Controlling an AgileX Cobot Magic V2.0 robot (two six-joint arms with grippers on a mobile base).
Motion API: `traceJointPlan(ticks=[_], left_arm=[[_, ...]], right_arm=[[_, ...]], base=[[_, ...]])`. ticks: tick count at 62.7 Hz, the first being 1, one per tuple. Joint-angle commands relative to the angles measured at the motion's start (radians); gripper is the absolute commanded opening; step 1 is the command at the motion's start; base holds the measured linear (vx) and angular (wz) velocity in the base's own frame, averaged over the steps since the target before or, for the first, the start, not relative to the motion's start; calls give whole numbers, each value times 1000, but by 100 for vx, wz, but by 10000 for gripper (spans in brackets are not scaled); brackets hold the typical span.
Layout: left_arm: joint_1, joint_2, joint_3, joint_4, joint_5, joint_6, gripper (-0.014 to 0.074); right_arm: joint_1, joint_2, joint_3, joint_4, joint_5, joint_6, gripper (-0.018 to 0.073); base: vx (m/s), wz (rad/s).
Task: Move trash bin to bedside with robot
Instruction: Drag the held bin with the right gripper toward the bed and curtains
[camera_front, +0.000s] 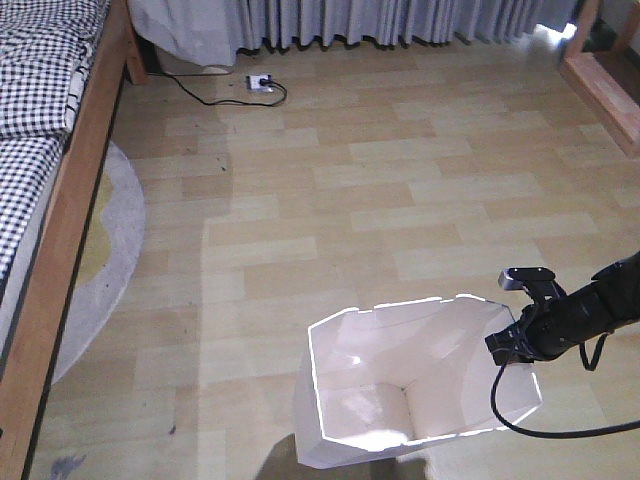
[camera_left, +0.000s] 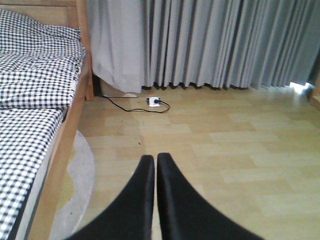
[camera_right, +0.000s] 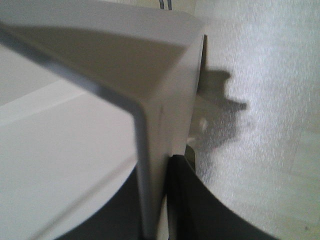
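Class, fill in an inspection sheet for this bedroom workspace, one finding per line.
Surface: light wood-plank floor, grey rug partly under the bed.
Job's things: white trash bin held tilted off the floor, open, nothing seen inside; apart from the bed.
Clutter: small dark marks on the floor only.
Grippers: right gripper shut on the bin's rim; left gripper shut, holding nothing.
Cables: black cable looping below the right arm; black cord to a white power strip.
Surroundings: grey curtains, wooden furniture frame far right.
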Motion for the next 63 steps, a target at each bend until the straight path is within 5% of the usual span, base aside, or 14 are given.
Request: traceJointPlan(ticks=[1, 63], left_arm=[[0, -14, 19, -4, -68, -6, -6], [0, -14, 19, -4, -68, -6, -6]], right_arm=[[-3, -75, -8, 41, 183, 1, -5], [-2, -75, -8, 41, 183, 1, -5]], base=[[34, 17], [30, 5]])
